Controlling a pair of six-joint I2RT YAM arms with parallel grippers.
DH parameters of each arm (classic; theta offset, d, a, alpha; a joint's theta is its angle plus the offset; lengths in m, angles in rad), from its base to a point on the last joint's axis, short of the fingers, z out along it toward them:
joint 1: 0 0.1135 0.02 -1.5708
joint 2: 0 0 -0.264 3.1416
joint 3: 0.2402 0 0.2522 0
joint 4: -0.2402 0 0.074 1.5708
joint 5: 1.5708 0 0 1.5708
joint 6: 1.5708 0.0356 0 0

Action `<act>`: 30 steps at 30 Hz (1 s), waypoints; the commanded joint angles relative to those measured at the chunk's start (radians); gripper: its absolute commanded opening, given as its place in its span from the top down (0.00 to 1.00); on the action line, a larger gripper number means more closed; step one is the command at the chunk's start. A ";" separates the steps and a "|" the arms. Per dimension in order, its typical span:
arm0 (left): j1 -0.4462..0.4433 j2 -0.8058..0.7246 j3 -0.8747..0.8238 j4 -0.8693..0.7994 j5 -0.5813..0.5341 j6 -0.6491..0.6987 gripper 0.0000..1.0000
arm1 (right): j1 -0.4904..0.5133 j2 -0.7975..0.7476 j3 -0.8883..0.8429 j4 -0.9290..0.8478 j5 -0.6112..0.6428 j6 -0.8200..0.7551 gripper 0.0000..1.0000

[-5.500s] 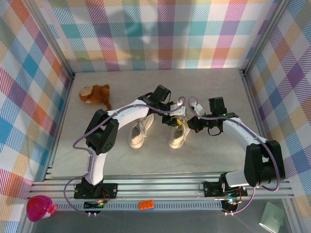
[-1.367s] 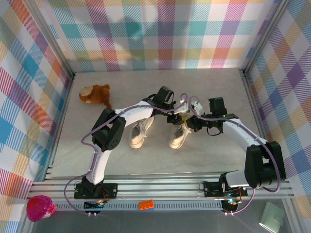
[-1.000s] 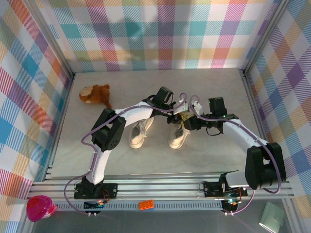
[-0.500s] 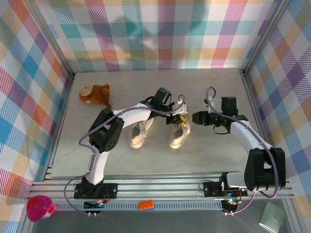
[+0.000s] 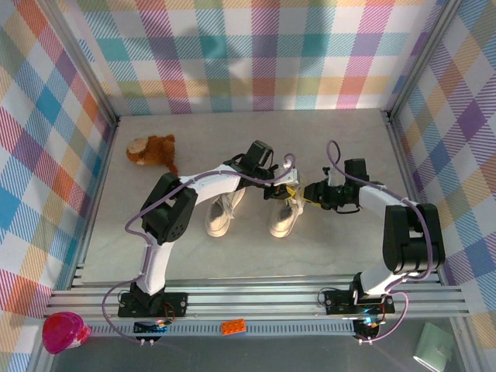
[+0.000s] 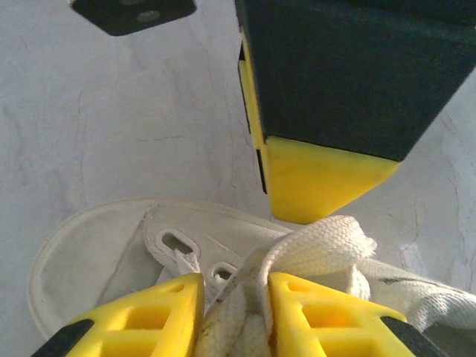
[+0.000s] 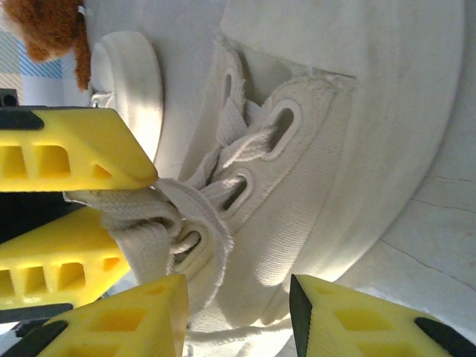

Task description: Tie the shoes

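Currently: shoes [image 5: 218, 219], pair, side by side mid-table. Left gripper [image 6: 234, 286] clenched on laces [image 6: 320, 249] of the right shoe [image 5: 280, 223], seemingly keeping a loop taut. Right gripper [image 7: 238, 294], jaws spread over the eyelets [image 7: 238, 190], poised for a strand. Walls [image 5: 256, 54] plaid; table [image 5: 349, 139] pale, marbled; toy [image 5: 151, 149] far left.
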 commanded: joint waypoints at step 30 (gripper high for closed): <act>-0.002 -0.092 -0.026 -0.096 -0.033 0.122 0.72 | 0.050 0.017 0.117 -0.111 -0.054 -0.001 1.00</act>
